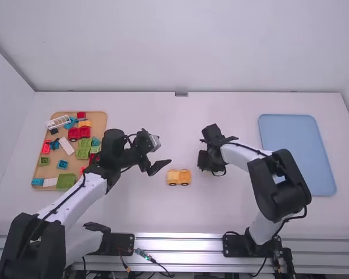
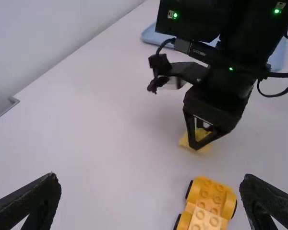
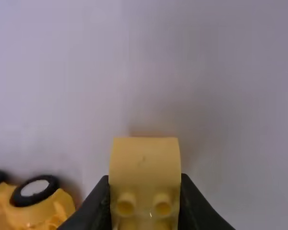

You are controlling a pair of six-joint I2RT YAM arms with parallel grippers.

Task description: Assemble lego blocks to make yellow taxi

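Grips a yellow block (image 3: 145, 160) firmly in the right gripper (image 3: 145, 183), just right of the car (image 1: 178, 177); holds the left gripper (image 2: 150, 177) open and empty, just left of the car. Looks partway along: stands on wheels, but apparently lacks a finished top. Likely needs the block attached, perhaps also the orange block (image 1: 84, 124), well left of the car.

A yellow wheeled base (image 1: 178, 177), studs up, stands on the desk (image 1: 145, 209); nearby, the right tool (image 1: 204, 168) grips a part-smooth, part-studded yellow block (image 3: 144, 165).
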